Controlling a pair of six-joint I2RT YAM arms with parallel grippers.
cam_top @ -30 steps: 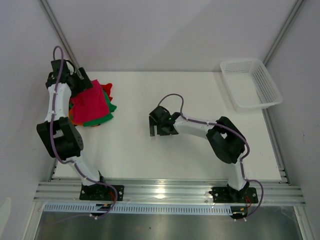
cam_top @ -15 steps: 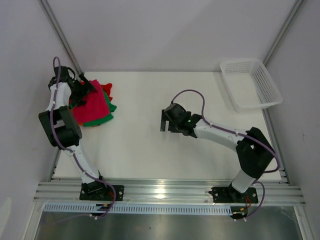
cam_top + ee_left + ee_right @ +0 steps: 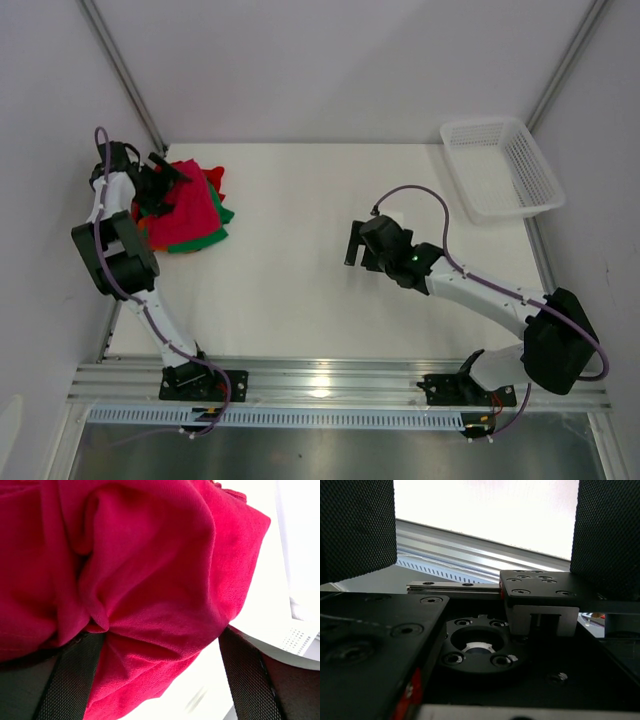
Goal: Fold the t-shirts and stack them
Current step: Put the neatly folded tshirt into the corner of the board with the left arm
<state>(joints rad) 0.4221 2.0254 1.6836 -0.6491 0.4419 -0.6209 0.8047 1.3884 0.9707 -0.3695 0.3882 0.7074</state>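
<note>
At the far-left corner of the table (image 3: pixel 300 300) sits the pile of t-shirts (image 3: pixel 195 215): red on top, green and a bit of orange poking out at the near and right edges, all bunched, not laid flat. The left gripper (image 3: pixel 160 180) is right on the pile's far-left edge. In the left wrist view the red shirt (image 3: pixel 150 580) fills the left and middle of the frame and bulges between the two dark fingers (image 3: pixel 70 680), which stand apart w/ cloth crowding the gap. Looks to me like spread jaws set around a fold of red fabric; whether they're actually biting it, can't tell.

The right gripper (image 3: pixel 352 243) is mid-table, well apart from the pile, jaws spread wide w/ nothing between them. Its wrist cam looks back over the arm's own black hardware toward the near rail, so it's facing away from the shirts.

So the relation that counts: the pile lies to the left of the right gripper, w/ open table between, and directly under/against the left one. Left arm is far nearer. The pile's longer run goes roughly near-to-far, along the left table edge. Any spreading-out of a shirt would prob. need it dragged rightward onto the open centre, where the right arm could reach a second corner.

White basket (image 3: pixel 500 165) sits at the far-right corner, holding nothing I can see.
</note>
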